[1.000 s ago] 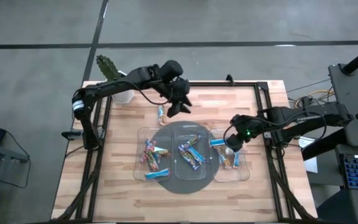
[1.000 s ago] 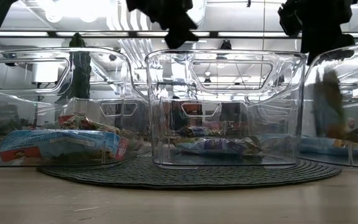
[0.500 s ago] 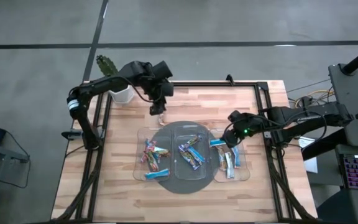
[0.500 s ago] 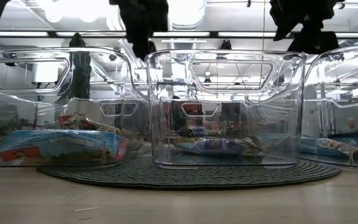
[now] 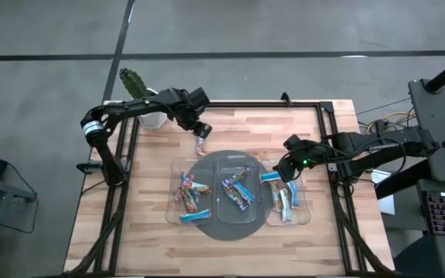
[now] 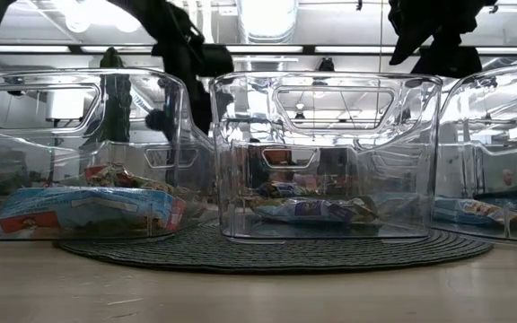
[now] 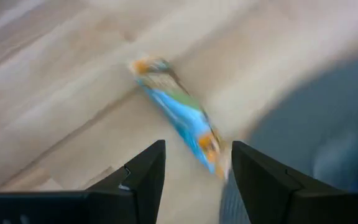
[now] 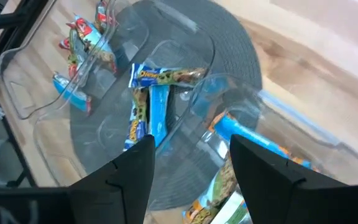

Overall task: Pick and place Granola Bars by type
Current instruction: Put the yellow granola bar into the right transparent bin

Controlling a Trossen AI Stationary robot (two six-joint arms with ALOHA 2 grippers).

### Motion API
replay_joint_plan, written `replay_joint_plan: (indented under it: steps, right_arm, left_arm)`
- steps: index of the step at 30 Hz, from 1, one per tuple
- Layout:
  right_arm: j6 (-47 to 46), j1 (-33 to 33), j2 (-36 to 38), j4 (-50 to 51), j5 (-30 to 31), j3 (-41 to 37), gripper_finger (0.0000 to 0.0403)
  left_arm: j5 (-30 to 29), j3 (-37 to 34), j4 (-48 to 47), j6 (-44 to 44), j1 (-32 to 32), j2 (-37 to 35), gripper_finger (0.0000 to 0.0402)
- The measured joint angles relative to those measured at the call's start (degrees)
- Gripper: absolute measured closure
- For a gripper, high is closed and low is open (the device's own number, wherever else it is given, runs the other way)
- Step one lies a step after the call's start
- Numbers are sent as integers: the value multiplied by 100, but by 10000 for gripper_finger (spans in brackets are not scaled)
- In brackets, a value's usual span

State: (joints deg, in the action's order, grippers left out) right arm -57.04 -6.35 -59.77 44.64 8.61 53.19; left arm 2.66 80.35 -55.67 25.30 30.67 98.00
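One light blue granola bar (image 7: 180, 119) with orange ends lies flat on the bare wood (image 5: 202, 144), just beyond the dark mat's far edge. My left gripper (image 7: 197, 169) hangs open right above it, pointing steeply down; the bar's near end shows between the fingertips, untouched as far as the blur lets me tell. Other granola bars lie in three clear trays: left (image 5: 188, 193), middle (image 5: 236, 189) and right (image 5: 284, 199). My right gripper (image 8: 191, 163) stands open over the right tray with nothing between its fingers.
The trays stand side by side on a round dark mat (image 5: 234, 228) at the table's middle, with tall clear walls (image 6: 326, 90). A cactus in a white pot (image 5: 151, 116) stands at the far left corner. Bare wood lies along the near edge.
My left gripper has swung toward the table's left edge and come down over the loose bar, rolling its wrist as it went. My right gripper has tipped up a little above the right tray.
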Motion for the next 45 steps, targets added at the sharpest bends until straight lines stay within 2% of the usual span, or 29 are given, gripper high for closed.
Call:
replay_joint_plan:
  steps: [6, 10, 17, 23, 27, 35, 45]
  right_arm:
    - [181, 4, 0, 2, 203, 0, 204]
    - [199, 2, 0, 7, 204, 0, 204]
    - [228, 0, 0, 9, 202, 0, 204]
    - [331, 0, 0, 10, 202, 0, 204]
    - [329, 0, 0, 9, 212, 0, 204]
    - [308, 2, 0, 9, 266, 0, 204]
    - [177, 14, -2, -2, 338, 2, 213]
  left_arm:
    - [-319, -615, 1407, 1603, -20, -2, 234]
    - [-401, -789, 1629, 1967, -39, 25, 234]
    - [-686, -1113, 1495, 2117, -49, 39, 234]
    - [-789, -1435, 1923, 2339, -51, 42, 234]
    - [-790, -1686, 2606, 2381, -64, 42, 234]
    - [-880, -1980, 2890, 2498, -65, 47, 234]
    - [-730, -1981, 3302, 2476, -172, 514, 234]
